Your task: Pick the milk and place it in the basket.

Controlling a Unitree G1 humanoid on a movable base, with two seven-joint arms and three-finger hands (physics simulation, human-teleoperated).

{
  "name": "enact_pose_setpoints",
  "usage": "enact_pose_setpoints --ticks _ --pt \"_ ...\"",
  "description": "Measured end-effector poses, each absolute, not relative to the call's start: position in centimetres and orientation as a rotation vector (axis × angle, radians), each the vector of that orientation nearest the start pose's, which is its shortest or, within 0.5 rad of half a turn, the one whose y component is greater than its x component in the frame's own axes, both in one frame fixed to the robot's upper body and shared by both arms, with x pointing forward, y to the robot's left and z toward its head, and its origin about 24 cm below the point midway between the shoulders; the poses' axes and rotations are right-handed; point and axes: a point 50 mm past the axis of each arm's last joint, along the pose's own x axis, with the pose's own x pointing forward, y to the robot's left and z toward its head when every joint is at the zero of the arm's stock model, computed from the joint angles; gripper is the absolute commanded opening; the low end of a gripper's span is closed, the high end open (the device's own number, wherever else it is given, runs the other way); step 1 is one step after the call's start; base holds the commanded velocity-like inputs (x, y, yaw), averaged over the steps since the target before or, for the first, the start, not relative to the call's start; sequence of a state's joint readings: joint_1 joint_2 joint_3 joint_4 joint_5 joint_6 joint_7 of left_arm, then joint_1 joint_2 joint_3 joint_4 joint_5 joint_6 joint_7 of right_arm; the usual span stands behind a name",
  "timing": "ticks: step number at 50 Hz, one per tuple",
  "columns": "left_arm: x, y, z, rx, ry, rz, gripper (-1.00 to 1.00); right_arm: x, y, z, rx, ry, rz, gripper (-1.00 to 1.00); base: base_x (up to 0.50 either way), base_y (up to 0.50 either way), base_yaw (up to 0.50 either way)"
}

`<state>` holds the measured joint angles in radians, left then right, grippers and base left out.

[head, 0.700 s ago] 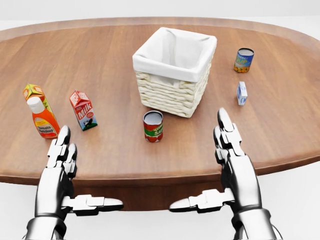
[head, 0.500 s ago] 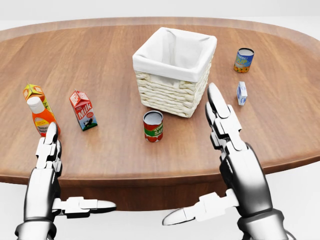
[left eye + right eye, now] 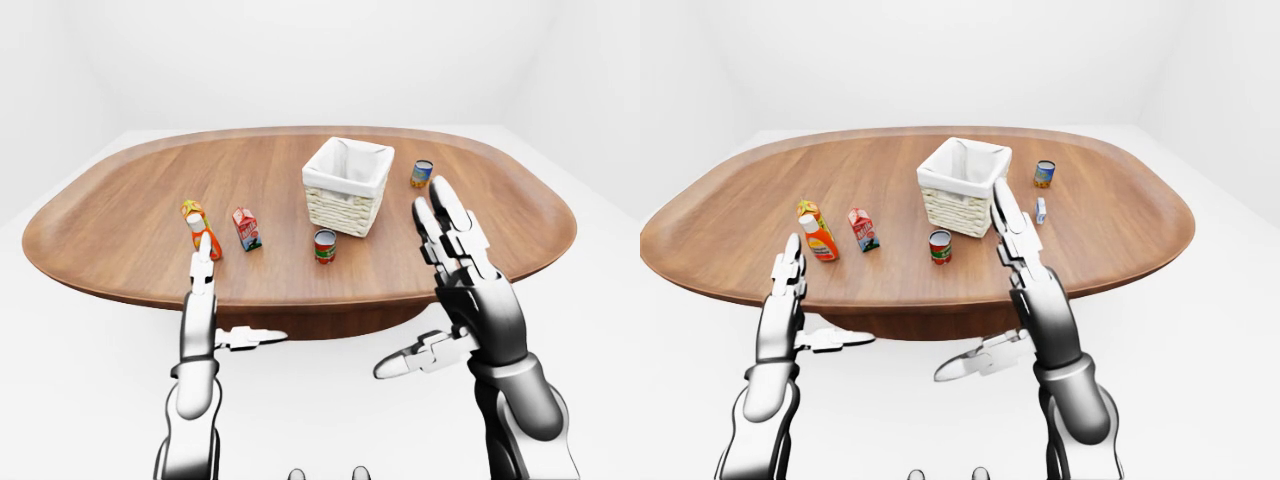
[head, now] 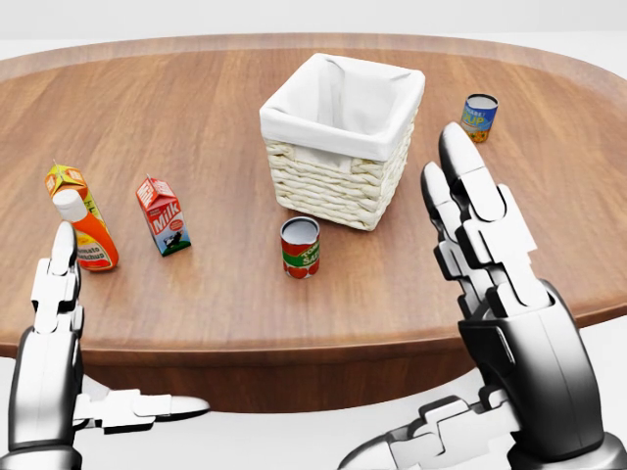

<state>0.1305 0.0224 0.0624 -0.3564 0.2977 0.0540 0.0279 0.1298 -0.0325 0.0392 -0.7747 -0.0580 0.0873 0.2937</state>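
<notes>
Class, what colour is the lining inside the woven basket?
White: the lining of the basket shows best in the head view.

bright even render light, sharp throughout, faint soft shadows, no glare or blur

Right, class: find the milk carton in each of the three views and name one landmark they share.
Left-eye view: milk carton, left of centre.
Head view, left, beside the orange bottle.
Right-eye view, left of centre.
Shared landmark: the white-lined basket, up and right of the carton.
</notes>
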Motion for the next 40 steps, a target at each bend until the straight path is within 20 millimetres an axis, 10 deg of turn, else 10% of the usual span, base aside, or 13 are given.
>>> enact_pose_setpoints --ticks 40 --pt "20.4 16.7 11.0 0.393 -0.257 0.102 1.0 16.8 -13.5 19.8 -0.107 -0.672 0.342 1.0 0.1 0.0 0.0"
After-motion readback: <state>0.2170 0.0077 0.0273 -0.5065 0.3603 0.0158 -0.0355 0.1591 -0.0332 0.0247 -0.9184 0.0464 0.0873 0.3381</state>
